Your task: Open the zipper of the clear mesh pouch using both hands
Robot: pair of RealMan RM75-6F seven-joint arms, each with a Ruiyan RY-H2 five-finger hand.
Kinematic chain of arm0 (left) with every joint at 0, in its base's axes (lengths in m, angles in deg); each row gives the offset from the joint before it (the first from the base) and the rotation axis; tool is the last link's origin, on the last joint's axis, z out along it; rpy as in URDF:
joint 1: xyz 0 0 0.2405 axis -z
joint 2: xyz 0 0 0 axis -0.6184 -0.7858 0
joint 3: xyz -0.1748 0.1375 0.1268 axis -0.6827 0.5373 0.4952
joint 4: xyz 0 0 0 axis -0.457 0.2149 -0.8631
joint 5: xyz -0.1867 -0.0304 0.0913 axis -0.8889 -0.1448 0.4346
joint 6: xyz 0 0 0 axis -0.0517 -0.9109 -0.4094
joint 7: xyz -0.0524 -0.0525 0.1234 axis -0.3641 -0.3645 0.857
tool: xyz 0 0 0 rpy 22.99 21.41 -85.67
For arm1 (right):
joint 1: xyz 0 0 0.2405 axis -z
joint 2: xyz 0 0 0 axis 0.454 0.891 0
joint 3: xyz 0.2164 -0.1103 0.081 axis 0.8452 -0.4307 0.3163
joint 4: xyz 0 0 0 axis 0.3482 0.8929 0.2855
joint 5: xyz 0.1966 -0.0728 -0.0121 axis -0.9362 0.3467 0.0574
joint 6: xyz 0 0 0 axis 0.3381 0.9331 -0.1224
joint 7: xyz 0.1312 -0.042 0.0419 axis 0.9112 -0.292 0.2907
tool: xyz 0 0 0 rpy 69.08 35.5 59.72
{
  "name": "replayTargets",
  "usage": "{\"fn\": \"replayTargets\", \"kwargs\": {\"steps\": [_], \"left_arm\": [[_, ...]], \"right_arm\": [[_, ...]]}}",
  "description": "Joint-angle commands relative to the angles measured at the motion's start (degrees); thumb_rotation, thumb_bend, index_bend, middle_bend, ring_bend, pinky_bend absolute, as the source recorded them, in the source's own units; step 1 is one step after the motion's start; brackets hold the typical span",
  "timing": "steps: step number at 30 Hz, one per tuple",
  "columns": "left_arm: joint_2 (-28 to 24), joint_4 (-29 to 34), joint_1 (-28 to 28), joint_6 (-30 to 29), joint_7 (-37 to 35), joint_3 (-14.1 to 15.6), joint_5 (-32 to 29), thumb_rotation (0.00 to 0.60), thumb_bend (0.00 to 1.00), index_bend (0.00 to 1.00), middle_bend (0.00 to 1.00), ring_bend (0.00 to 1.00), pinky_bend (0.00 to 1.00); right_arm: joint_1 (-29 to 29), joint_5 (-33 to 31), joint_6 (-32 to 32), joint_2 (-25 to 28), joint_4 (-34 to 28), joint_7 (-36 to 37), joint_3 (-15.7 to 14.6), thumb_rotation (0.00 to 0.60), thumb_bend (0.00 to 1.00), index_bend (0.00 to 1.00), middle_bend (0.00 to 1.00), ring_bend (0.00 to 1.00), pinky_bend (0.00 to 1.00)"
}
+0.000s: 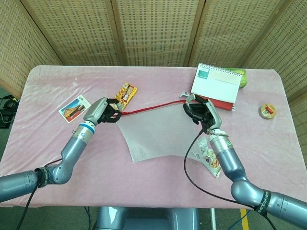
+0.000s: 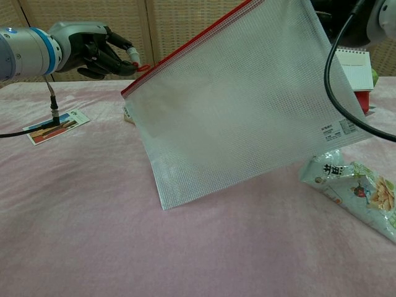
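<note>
Even, bright overhead light is washing both views, leaving only faint, soft shadows on the pink velvety tablecloth (image 1: 158,182). The translucent red-edged mesh pouch (image 2: 241,105) is catching a mild sheen (no harsh glare), and both pictures are staying fairly sharp throughout.

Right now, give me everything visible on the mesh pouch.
The mesh pouch is a flat, translucent white bag of gridded mesh, apparently empty, with a red zipper band along its top edge and a small printed label near one lower corner. It is held up off the pink tablecloth, top edge stretched between the two hands and tilted in the chest view. The left robot hand pinches the red pull at one end; the right robot hand grips the other end. How far the zipper is open cannot be told.
</note>
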Motion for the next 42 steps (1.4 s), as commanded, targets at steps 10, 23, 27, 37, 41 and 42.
{"fn": "replayTargets", "kwargs": {"steps": [10, 23, 27, 37, 41, 42], "left_arm": [[-1.16, -2.84, -2.12, 1.70, -2.55, 0.50, 1.54, 0.600, 0.57, 0.89, 0.99, 0.96, 1.00], [-0.92, -4.27, -2.73, 3.22, -3.95, 0.59, 2.49, 0.600, 0.57, 0.89, 0.99, 0.96, 1.00], [-0.72, -4.26, -2.66, 3.53, -4.25, 0.39, 2.48, 0.600, 0.57, 0.89, 0.99, 0.96, 1.00], [-0.24, -3.99, -3.64, 1.34, -5.80, -0.43, 5.64, 0.600, 0.00, 0.00, 0.98, 0.96, 1.00], [-1.70, -2.53, -5.27, -1.13, -6.90, -1.01, 8.41, 0.600, 0.00, 0.00, 0.97, 0.96, 1.00], [-2.36, -2.01, -5.69, -1.60, -6.97, -1.06, 8.87, 0.600, 0.00, 0.00, 0.97, 0.96, 1.00]], "right_arm": [[2.11, -1.16, -1.27, 1.25, 2.28, 2.45, 1.47, 0.600, 0.82, 0.74, 0.99, 0.97, 1.00], [4.31, -0.87, -3.86, 1.07, 5.33, 7.34, 3.69, 0.600, 0.82, 0.73, 0.99, 0.97, 1.00], [4.40, 0.19, -5.22, 1.26, 5.77, 7.00, 3.21, 0.600, 0.82, 0.73, 0.99, 0.97, 1.00], [3.39, 8.58, -6.75, 3.46, 7.78, -1.84, -1.90, 0.600, 0.00, 0.00, 0.93, 0.96, 1.00], [2.97, 11.67, -3.15, 5.01, 8.02, -9.50, -5.00, 0.600, 0.00, 0.00, 0.92, 0.96, 1.00], [3.10, 12.78, -2.27, 5.44, 8.02, -11.17, -5.78, 0.600, 0.00, 0.00, 0.91, 0.96, 1.00]]}}
